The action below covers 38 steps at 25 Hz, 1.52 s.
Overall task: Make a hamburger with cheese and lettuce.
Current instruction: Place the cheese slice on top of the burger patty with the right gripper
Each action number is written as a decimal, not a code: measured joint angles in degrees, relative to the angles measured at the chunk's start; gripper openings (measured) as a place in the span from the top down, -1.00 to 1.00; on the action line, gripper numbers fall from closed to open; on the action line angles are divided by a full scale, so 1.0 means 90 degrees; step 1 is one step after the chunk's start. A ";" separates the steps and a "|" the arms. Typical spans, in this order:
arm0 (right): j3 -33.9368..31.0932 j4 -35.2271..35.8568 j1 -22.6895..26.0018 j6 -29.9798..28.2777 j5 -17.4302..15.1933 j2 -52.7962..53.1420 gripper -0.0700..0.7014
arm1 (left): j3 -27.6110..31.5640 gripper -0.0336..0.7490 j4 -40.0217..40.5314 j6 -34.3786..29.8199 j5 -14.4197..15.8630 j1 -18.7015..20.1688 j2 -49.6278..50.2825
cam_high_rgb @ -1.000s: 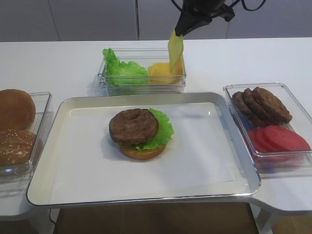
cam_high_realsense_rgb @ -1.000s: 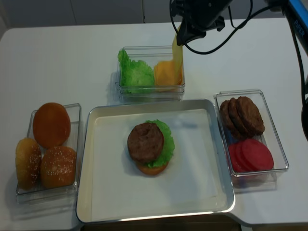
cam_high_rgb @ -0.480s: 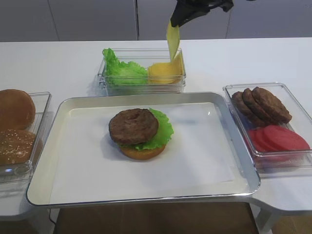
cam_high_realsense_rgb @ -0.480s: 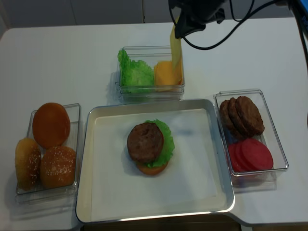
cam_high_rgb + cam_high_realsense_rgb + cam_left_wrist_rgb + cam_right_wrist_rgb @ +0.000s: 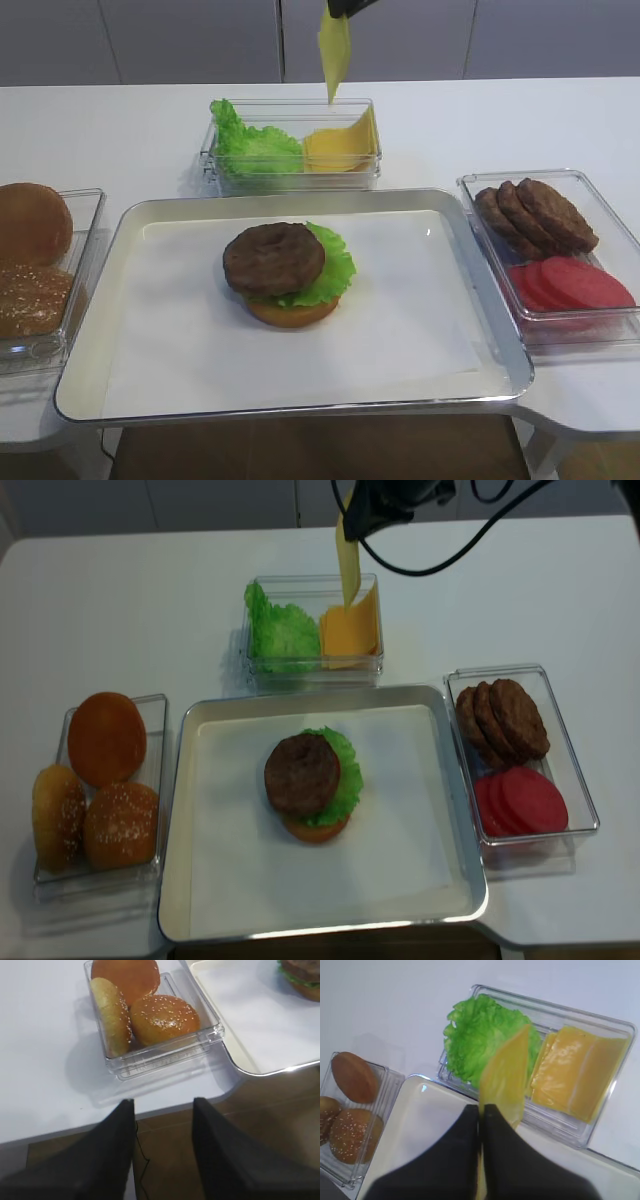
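Left gripper: jaws parted, holding nothing, near the bun box. Hamburger: on the tray, patty uppermost over lettuce. Right gripper: jaws clamped on the cheese, which hangs with long axis vertical (free end down) above the bin.

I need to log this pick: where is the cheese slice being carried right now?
The cheese hangs from the right gripper in the air, above the clear tub of lettuce and cheese behind the tray.
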State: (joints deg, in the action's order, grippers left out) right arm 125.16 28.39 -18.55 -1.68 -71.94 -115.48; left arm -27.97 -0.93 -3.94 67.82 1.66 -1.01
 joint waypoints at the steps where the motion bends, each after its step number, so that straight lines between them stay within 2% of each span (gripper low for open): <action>1: 0.0000 -0.0014 -0.0039 0.0000 0.0000 0.0066 0.71 | 0.0000 0.18 0.0000 0.0000 0.0000 0.0000 0.0000; 12: -0.0103 -0.0100 -0.0587 0.0000 -0.0048 0.0719 0.71 | 0.0000 0.18 0.0000 0.0000 0.0000 0.0000 0.0000; 21: -0.1119 -0.0016 -0.0651 -0.0187 -0.0048 0.1380 0.71 | 0.0000 0.18 0.0000 0.0000 0.0000 0.0000 0.0000; 27: -0.1871 0.0348 -0.0651 -0.0633 -0.0048 0.1785 0.71 | 0.0000 0.18 0.0000 0.0000 0.0000 0.0000 0.0000; 38: -0.2599 0.0550 -0.0949 -0.1246 0.0005 0.1836 0.71 | 0.0000 0.18 0.0000 0.0000 0.0000 0.0000 0.0000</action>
State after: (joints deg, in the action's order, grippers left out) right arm 101.77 33.35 -27.09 -12.89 -71.90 -98.95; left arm -27.97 -0.93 -3.94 67.82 1.66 -1.01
